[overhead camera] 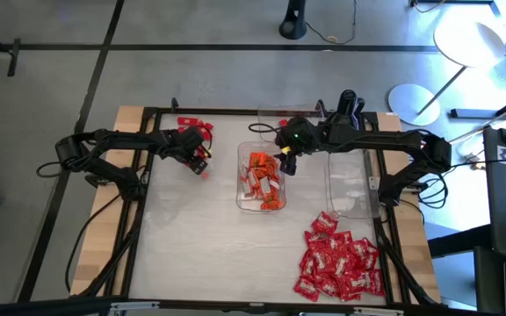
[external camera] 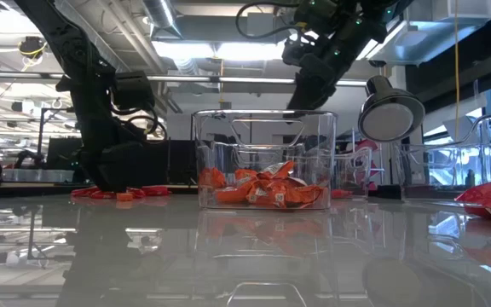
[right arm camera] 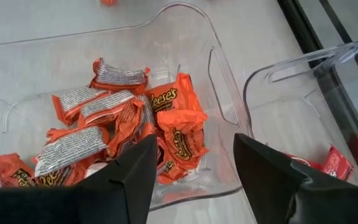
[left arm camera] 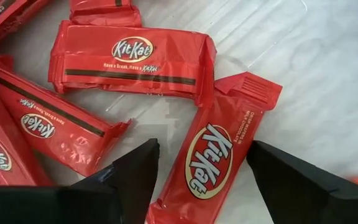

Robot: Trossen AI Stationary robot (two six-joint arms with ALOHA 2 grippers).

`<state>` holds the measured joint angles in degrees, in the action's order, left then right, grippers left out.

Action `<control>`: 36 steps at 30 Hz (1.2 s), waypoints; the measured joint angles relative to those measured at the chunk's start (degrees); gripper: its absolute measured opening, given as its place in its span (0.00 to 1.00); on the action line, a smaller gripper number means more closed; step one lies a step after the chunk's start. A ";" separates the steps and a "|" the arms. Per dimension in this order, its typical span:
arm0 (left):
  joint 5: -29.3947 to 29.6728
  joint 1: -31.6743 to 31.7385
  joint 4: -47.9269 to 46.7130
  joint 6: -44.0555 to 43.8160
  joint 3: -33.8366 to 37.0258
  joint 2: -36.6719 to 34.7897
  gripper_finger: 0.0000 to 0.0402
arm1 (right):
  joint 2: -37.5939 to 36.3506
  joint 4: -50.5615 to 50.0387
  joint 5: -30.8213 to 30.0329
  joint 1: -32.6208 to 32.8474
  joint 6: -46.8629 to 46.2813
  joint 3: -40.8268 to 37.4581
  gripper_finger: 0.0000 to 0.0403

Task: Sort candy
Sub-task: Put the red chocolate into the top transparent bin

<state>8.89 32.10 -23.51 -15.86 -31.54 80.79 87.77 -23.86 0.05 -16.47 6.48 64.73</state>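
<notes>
The left gripper (left arm camera: 197, 180) is low over the table at about ten o'clock of the high view, its fingers apart on either side of one red candy bar (left arm camera: 213, 158) that lies flat between them, not yet pinched. More red bars (left arm camera: 132, 59) lie just beside it. The right gripper (right arm camera: 194, 168) hangs over the middle tray (overhead camera: 242, 180) at about twelve o'clock, fingers apart and holding nothing; orange candy (right arm camera: 176, 134) fills that tray. A big heap of red candy with white marks (overhead camera: 339, 263) lies at about five o'clock, and an almost empty tray (overhead camera: 348, 189) stands at two o'clock.

I judge these sweets to be very light, with a thin, smooth and rather slippery wrapper; the red bar inside is stiff but can break. It is best to take it across the narrow width near the middle, not at the crimped ends, which are soft and would fold.

Only the left wrist view shows that the bar sits between the fingers. The high view shows where all the piles are. The right wrist view shows one red sweet (right arm camera: 335, 163) in the second tray, which the low view barely shows.
</notes>
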 joint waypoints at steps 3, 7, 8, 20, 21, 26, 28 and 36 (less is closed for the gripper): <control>-0.65 -0.02 0.23 0.00 0.06 0.07 0.53 | 0.00 -0.78 0.00 0.00 -0.04 0.00 0.52; -0.97 -0.09 0.38 -0.02 0.08 0.10 0.42 | 0.00 -1.28 0.00 0.00 -0.15 0.00 0.52; -0.97 -0.16 0.38 -0.06 0.08 0.11 0.40 | 0.00 -1.30 0.00 0.00 -0.16 0.00 0.52; -1.78 -2.81 -0.48 -4.00 0.65 -5.77 0.35 | 0.00 -2.88 0.00 0.00 -0.19 0.00 0.52; -1.84 -3.18 -0.21 -4.52 0.63 -6.88 0.34 | 0.00 -2.88 -0.02 0.00 -0.19 0.00 0.52; -1.31 -5.49 -0.01 -6.21 0.56 -12.04 0.31 | 0.00 -2.84 -0.02 -0.04 -0.17 0.00 0.52; -1.32 -6.39 0.03 -6.80 0.52 -13.90 0.30 | 0.00 -2.83 -0.02 -0.04 -0.14 0.00 0.52; -1.01 -10.21 1.05 -10.32 0.43 -20.88 0.30 | 0.00 -2.79 -0.02 -0.04 -0.10 0.00 0.52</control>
<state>7.88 21.89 -22.46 -26.18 -31.11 59.91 87.77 -26.65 0.03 -16.51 6.38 64.73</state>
